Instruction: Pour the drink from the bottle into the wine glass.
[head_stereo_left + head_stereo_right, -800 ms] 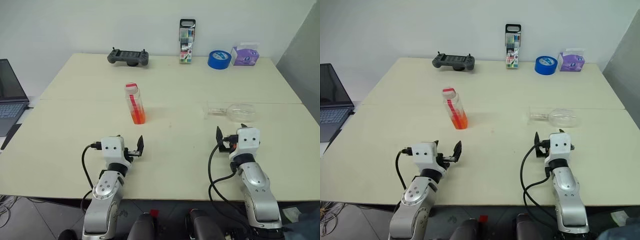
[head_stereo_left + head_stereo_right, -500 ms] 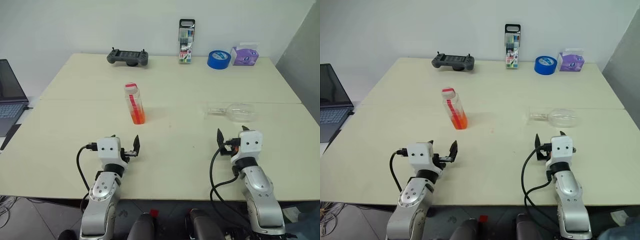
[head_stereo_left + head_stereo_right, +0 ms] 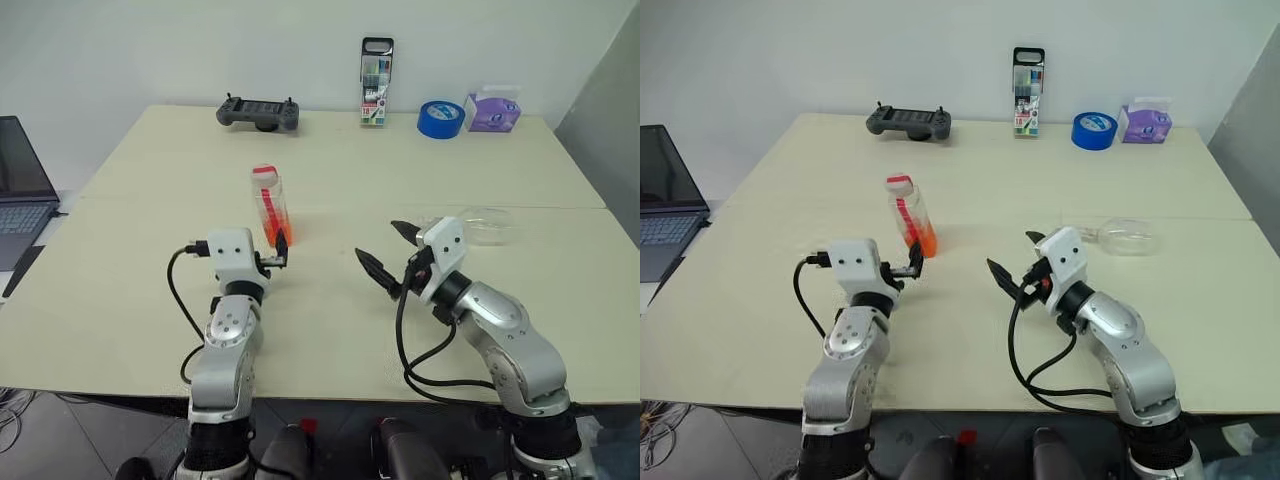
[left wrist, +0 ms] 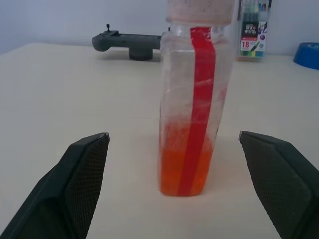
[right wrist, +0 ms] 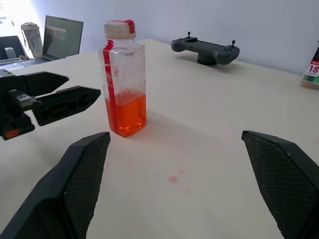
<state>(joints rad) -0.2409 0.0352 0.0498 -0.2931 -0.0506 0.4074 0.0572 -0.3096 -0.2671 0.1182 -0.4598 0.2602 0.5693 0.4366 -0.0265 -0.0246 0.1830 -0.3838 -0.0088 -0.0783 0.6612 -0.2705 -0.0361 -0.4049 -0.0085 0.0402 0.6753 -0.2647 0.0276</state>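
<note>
Bottle (image 4: 195, 99) upright, clear, red strip, orange drink (image 4: 184, 169) low inside

A wide pale cream bench (image 3: 150, 300) spans the room, its top made of two slabs meeting at a seam that runs from left edge to right edge. Behind its far edge rises a plain white wall (image 3: 150, 50), evenly lit, with soft light and faint shadows across the bench top. At the right, a grey panel (image 3: 615, 110) angles in beside the bench's far right corner. Off the left edge an open laptop (image 3: 20, 195) sits on a lower surface. Below the near edge, grey floor (image 3: 60, 450) shows.
</note>
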